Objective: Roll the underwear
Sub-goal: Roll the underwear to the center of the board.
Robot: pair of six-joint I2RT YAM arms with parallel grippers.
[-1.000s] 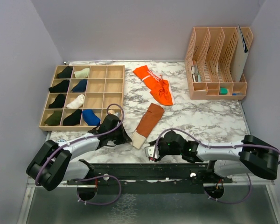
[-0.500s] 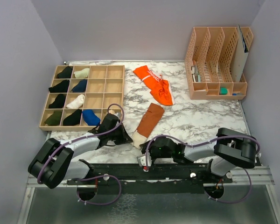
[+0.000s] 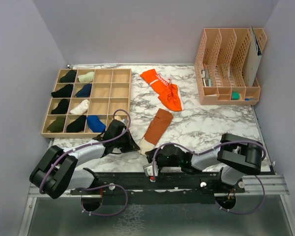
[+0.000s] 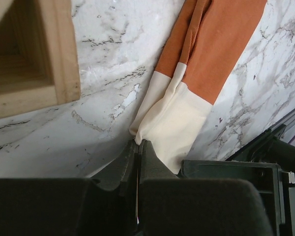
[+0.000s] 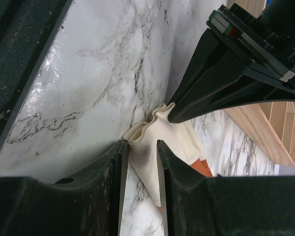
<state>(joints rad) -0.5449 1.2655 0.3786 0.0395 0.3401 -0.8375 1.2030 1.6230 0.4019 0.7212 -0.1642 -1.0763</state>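
Since a second ago: right arm swung in toward 9 o'clock, elbow folded closer, right gripper [image 3: 149, 157] now at the near tip of the rust-brown underwear [image 3: 158, 125], jaws narrower than before. Left arm unmoved, cloth unmoved. Top view: rust-brown underwear lies flat and long near the middle of the marble table [image 3: 211, 125], on a diagonal, rust end toward 1 o'clock, cream band [image 4: 177, 115] end toward 7 o'clock by the near edge. Left gripper [image 3: 134, 146] comes at that end from 9 o'clock, jaws pressed together, pinching the corner of the cream band; left wrist view shows the cloth puckered right at the tips. Right gripper comes from 4 o'clock, fingers narrowly apart, one each side of the bunched cream edge, and the cloth fills the gap; can't tell if it bites yet. The two grippers' tips sit just beside each other on the same end. Orange underwear [image 3: 164, 89] lies at 12 o'clock, crumpled, well apart from both grippers. Its orange-red waistband [image 3: 162, 80] has white lettering, too small to read. Wooden grid tray [image 3: 119, 105] at 9–10 o'clock holds dark, navy, blue, cream and pale green bundles in its left columns. Peach file rack [image 3: 221, 49] at 2 o'clock; no readable labels.
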